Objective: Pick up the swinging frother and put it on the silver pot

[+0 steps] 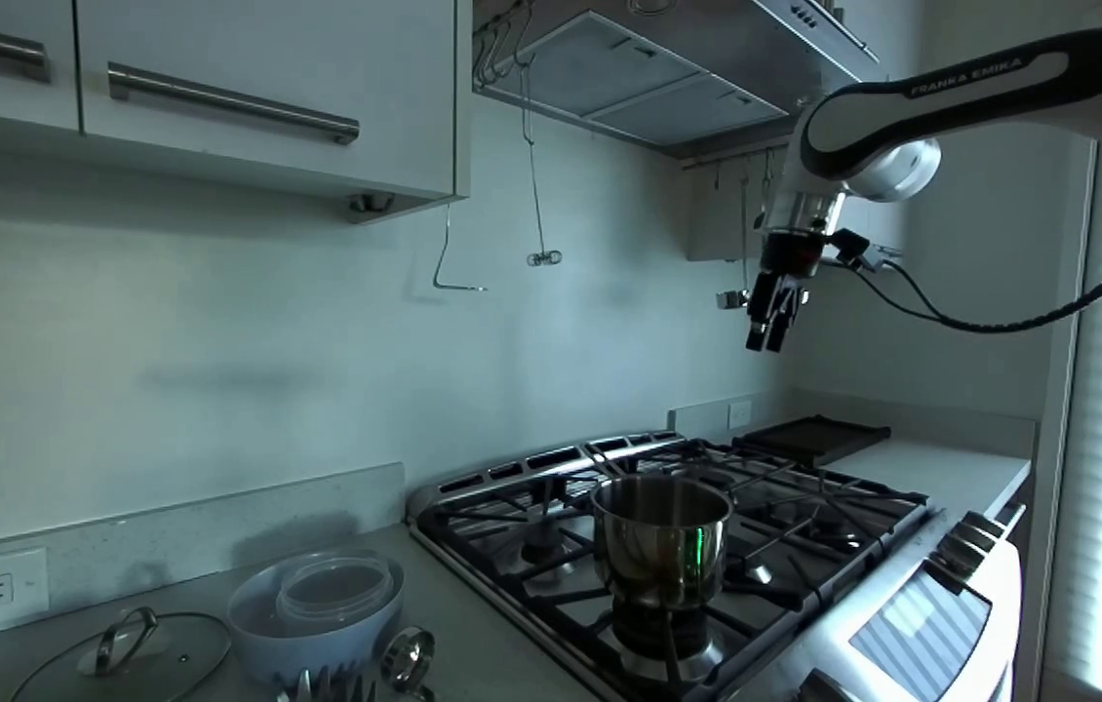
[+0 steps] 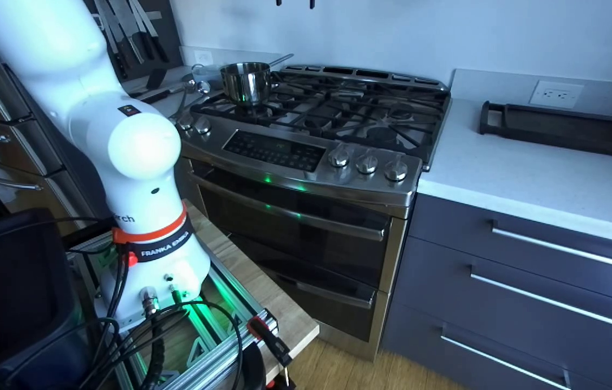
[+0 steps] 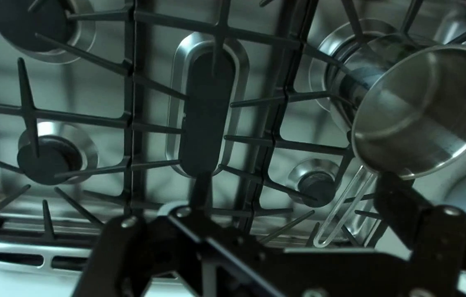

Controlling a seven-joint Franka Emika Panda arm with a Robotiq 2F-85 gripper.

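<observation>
While the shiny cylindrical silver pot is supported by the black metal grate, the thin wire-like metal frother is hung, in an exterior view, higher than this pot and to its left. Higher than the pot, to its right, the black two-fingered gripper is held, its fingers being spread wide.

"FRANKA EMIKA" reads on the arm above the gripper and, well apart from it, on the base, under a partial "rch".
</observation>
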